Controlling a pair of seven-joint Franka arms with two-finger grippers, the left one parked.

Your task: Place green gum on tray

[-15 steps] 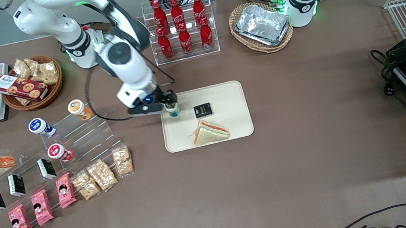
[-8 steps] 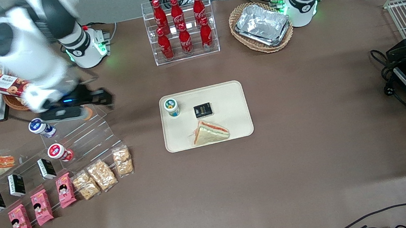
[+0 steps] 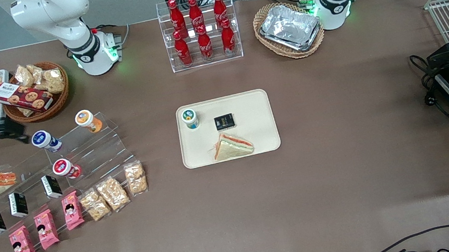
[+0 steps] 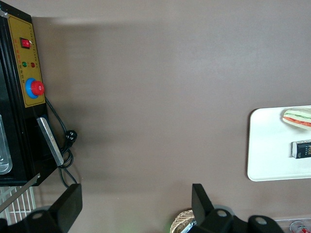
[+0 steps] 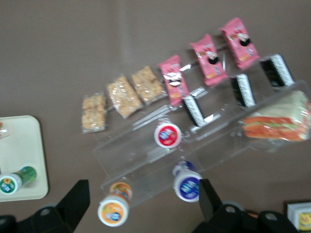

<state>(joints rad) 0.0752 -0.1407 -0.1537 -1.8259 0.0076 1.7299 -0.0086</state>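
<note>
In the front view, my gripper (image 3: 4, 131) hangs blurred at the edge of the tabletop at the working arm's end, near the wicker basket (image 3: 36, 90) and well apart from the tray (image 3: 248, 104). The green gum (image 3: 190, 118) stands upright on the tray, in the tray's corner that is toward the working arm's end and farther from the front camera. Nothing touches the green gum. A small black packet (image 3: 224, 121) lies just beside it, and 1 sandwich (image 3: 231, 146) lies nearer to the camera, at the tray's near edge. On the clear stepped stand (image 3: 89, 152) I see 3 jars: the orange-lidded jar (image 3: 87, 120), the blue-lidded jar (image 3: 45, 140) and the red-lidded jar (image 3: 64, 168).

In the left wrist view, only 1 end of the tray (image 4: 265, 145) shows, with the sandwich (image 4: 299, 118) and the black packet (image 4: 302, 148) on it.

In the right wrist view, my gripper (image 5: 142, 187) has its 2 fingers (image 5: 73, 199) spread wide and grasps nothing. It is above the clear stepped stand (image 5: 146, 145), over the orange-lidded jar (image 5: 113, 209), the blue-lidded jar (image 5: 187, 185) and the red-lidded jar (image 5: 167, 135). The green gum (image 5: 17, 180) sits on a corner of the tray (image 5: 24, 145), apart from my fingers.
</note>
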